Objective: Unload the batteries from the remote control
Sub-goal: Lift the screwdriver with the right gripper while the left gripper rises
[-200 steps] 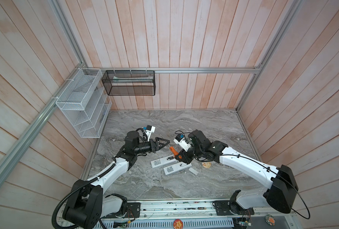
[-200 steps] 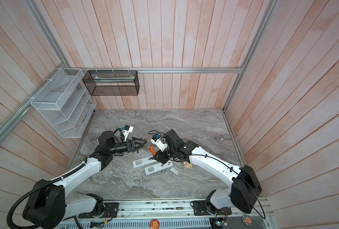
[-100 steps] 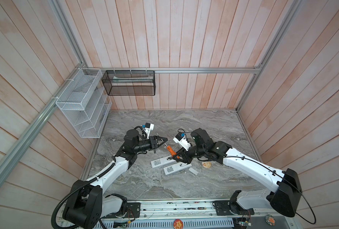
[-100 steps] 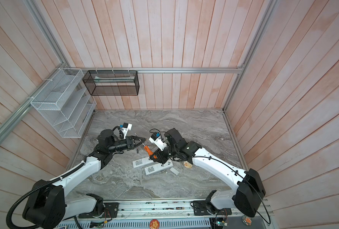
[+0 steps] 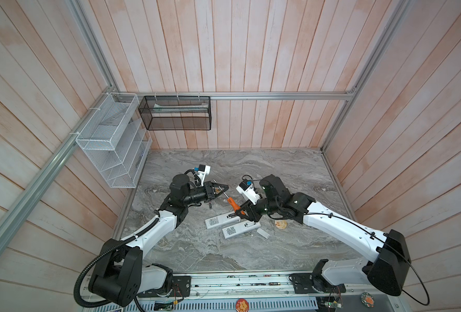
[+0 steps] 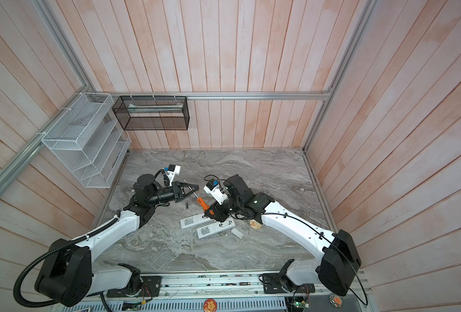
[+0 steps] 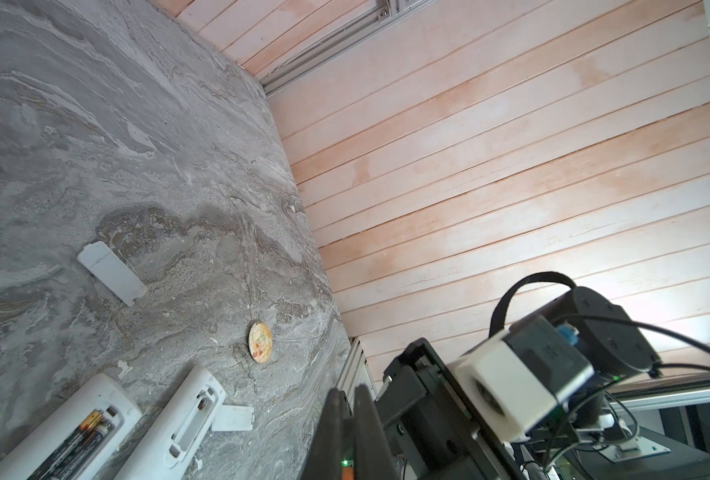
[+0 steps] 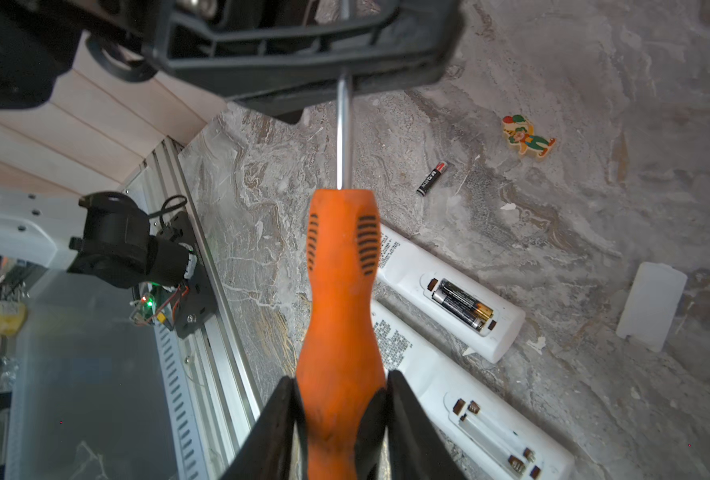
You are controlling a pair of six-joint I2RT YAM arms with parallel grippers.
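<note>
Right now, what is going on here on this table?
A handover of the screwdriver seems under way: the right gripper has the orange handle between its jaws, and the left gripper is shut on the metal shaft. On the table, one remote lies back up with two batteries inside; the other remote beside it is empty. A loose battery lies apart from them.

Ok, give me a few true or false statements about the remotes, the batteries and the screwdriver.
1. One remote has batteries inside. True.
2. A loose battery lies on the table. True.
3. Both remotes have their covers on. False: both are open, and a cover lies apart.
4. The left tool is empty. False: it clamps the screwdriver by its shaft.
</note>
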